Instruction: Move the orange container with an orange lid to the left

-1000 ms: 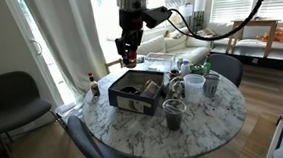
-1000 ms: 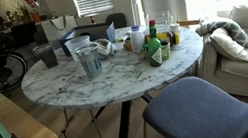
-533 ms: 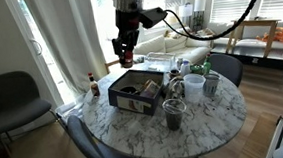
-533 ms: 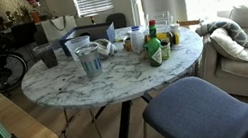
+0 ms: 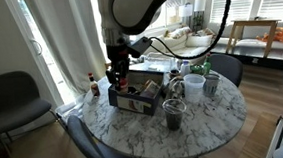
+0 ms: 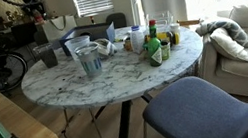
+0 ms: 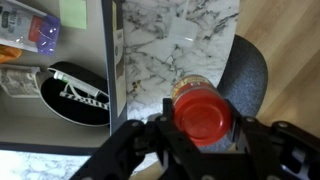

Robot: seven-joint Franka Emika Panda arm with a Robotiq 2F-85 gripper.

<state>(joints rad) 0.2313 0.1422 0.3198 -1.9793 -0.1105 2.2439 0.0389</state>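
At the 9 o'clock rim of the round marble table (image 5: pixel 135 132), in an exterior view:

- Item 1: gripper (image 5: pixel 117 81), carried on the white arm (image 5: pixel 137 9). It hangs well above the tabletop, just beside the 9 o'clock side of the open dark box (image 5: pixel 137 91).
- Item 2: orange container with an orange lid (image 7: pixel 203 112), in the wrist view. It is seen from above as a round orange-red top. It is clamped in the gripper (image 7: pixel 203 125), with one of the dark fingers (image 7: pixel 150 142) at its 9 o'clock and the other at its 3 o'clock. Marble surface lies beneath it; its base is clear of the table.
- Item 3: box wall (image 7: pixel 113 50), at 10 o'clock of the container. Inside the box are a black round object (image 7: pixel 75 90) with white markings and a purple packet (image 7: pixel 40 30).
- Item 4: dark chair seat (image 7: pixel 252 65), at 1 o'clock of the container, past the table edge.
- Item 5: dark bottle with red cap (image 5: pixel 93 84), upright, at 9 o'clock of the gripper, near the rim.
- Item 6: tinted glass cup (image 5: pixel 174 114), at 5 o'clock of the box; white cup (image 5: pixel 194 84) and grey cup (image 5: pixel 212 82), at 3 o'clock.
- Item 7: in an exterior view, clear cup (image 6: pixel 88 60) and bottle cluster (image 6: pixel 157 41) on the table (image 6: pixel 116 80); blue chair (image 6: pixel 201 107) at 5 o'clock. Gripper and container cannot be made out there.
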